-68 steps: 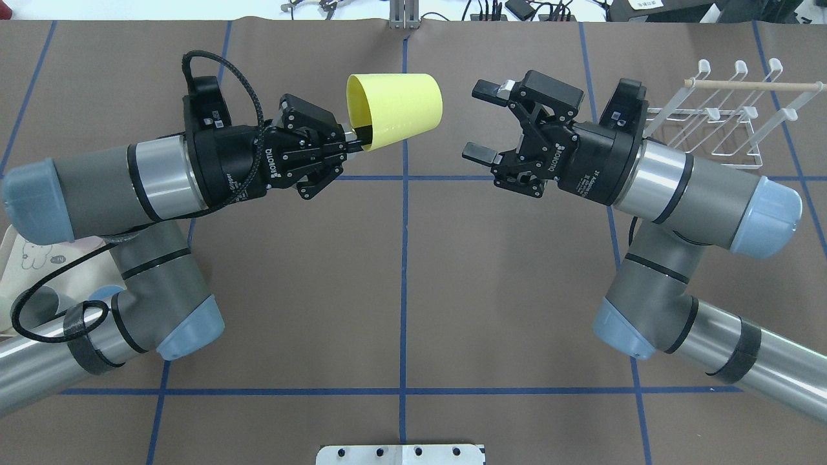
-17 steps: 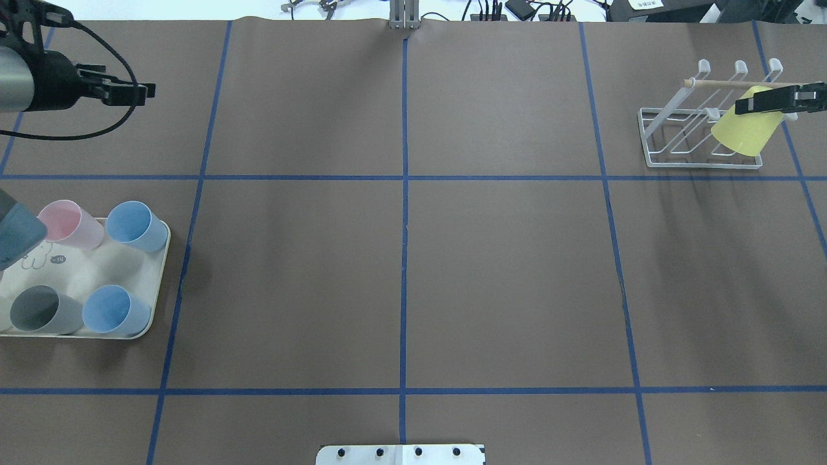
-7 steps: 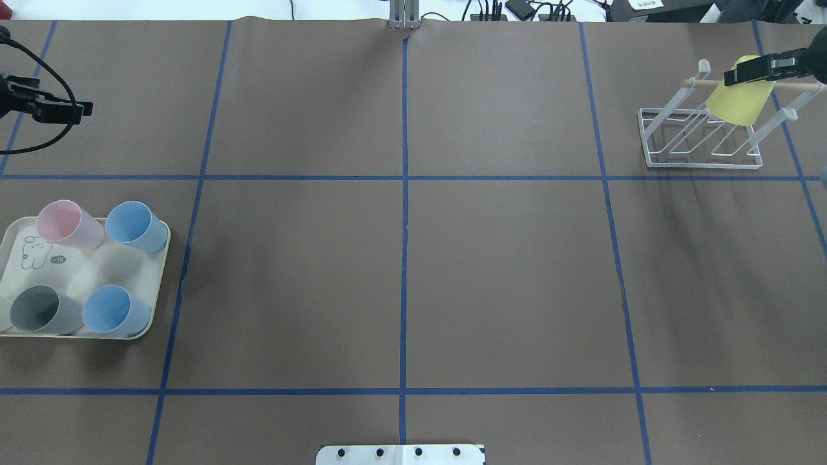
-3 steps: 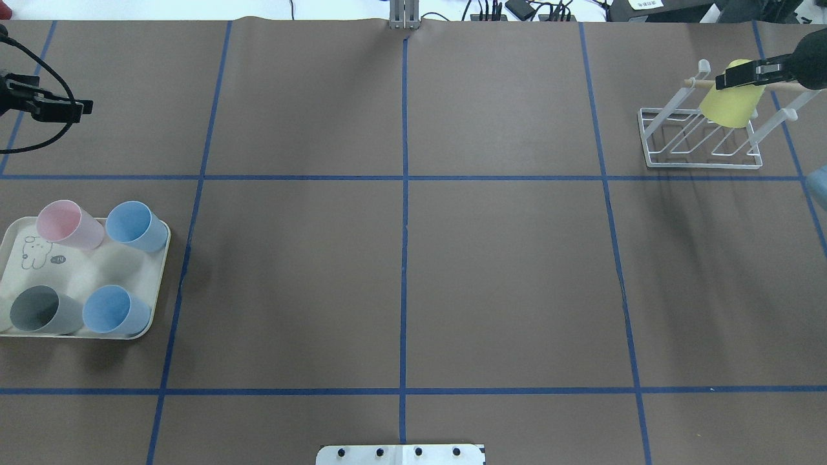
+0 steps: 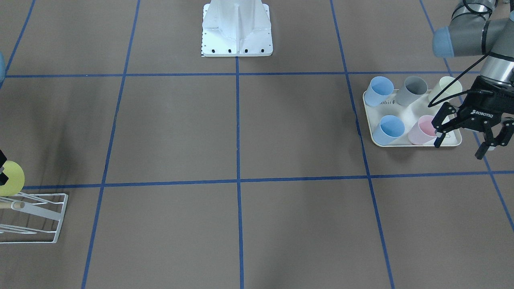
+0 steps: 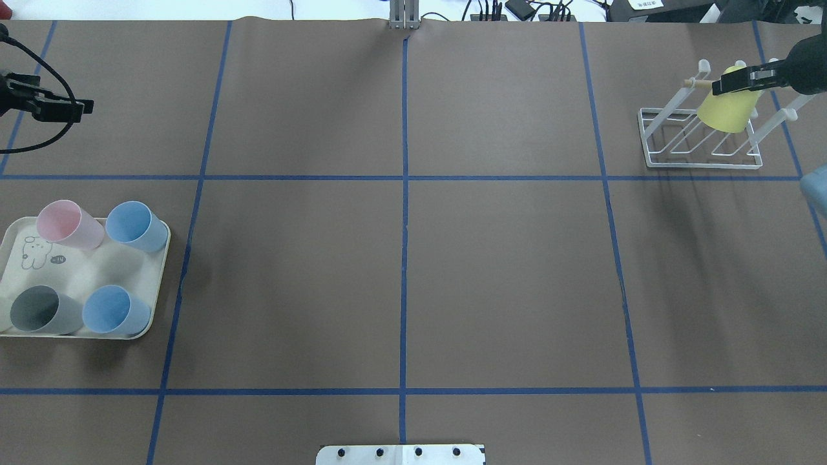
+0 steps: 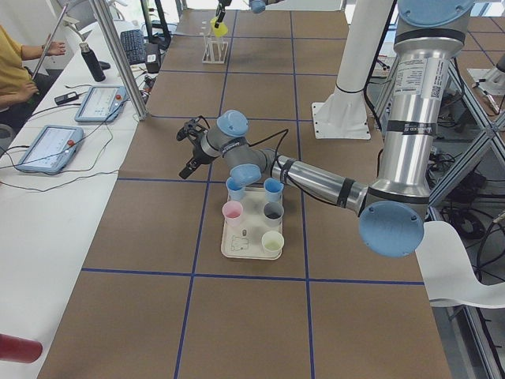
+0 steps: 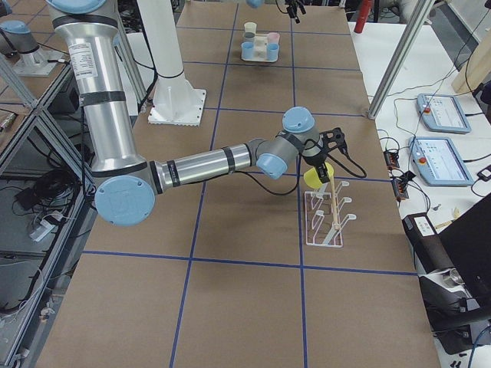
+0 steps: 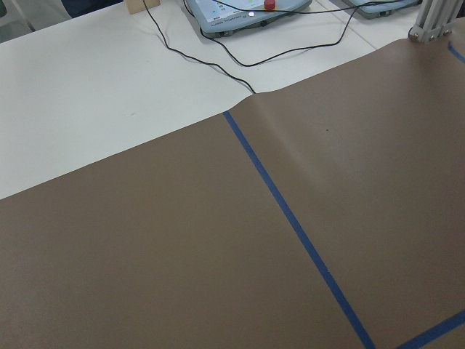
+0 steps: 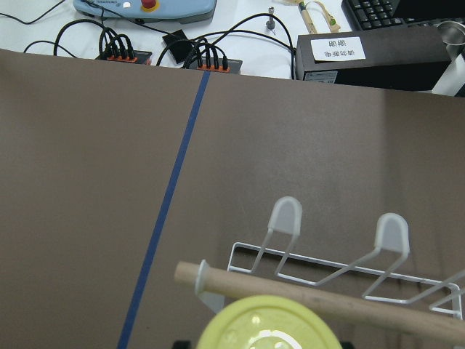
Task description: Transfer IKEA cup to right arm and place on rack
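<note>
Overhead exterior: right gripper is clamped across the closed end of the yellow IKEA cup. The cup is tilted mouth-down in the air over the slanted prongs of the white wire rack, at the far right corner of the brown table, with its closed end level with the wooden rod; whether it touches a prong cannot be told. Left gripper hangs with its fingers spread wide and nothing between them, near the cream tray, which holds the pink cup and four others.
</note>
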You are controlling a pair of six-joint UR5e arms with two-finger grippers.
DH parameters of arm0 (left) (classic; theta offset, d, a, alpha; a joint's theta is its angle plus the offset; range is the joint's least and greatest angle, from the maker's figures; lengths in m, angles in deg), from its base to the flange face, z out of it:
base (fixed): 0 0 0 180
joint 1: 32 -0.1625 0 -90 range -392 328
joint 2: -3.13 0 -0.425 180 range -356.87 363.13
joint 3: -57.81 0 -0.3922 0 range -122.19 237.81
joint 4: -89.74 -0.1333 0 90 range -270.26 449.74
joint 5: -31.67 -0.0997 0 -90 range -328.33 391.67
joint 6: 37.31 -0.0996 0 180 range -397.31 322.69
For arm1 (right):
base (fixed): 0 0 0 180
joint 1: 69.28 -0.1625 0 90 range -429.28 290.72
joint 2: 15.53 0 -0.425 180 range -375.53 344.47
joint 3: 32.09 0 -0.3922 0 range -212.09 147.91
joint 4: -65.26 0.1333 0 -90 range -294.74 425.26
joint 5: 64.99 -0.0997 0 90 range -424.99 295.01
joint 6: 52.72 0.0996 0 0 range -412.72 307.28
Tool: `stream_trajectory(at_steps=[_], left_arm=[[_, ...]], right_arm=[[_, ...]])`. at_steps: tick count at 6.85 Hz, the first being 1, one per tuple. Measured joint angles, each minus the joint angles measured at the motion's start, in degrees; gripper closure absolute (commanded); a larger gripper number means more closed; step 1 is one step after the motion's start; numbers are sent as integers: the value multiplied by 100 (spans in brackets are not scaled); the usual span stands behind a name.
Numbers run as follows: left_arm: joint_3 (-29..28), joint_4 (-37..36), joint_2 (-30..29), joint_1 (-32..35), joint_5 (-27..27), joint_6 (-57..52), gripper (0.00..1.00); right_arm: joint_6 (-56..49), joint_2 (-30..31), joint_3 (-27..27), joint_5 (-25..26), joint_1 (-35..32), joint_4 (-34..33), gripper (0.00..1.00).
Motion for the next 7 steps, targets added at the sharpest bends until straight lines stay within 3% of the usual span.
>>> stream_trajectory(at_steps=[1, 2, 3, 5, 7], left_arm=[[-7, 0, 0, -5, -4, 0, 1], [-14, -2, -1, -8, -6, 0, 1], [-17, -6, -1, -10, -6, 0, 1], [-30, -8, -1, -11, -7, 0, 1], [-44, -3, 4, -10, -5, -6, 1]], right_arm=[[-4, -1, -45, 32, 30, 1, 85], [-10, -1, -84, 53, 53, 3, 58], [-20, -1, -122, 61, 70, 5, 39], [-31, 4, -155, 89, 89, 8, 6], [-18, 5, -150, 99, 99, 10, 1]])
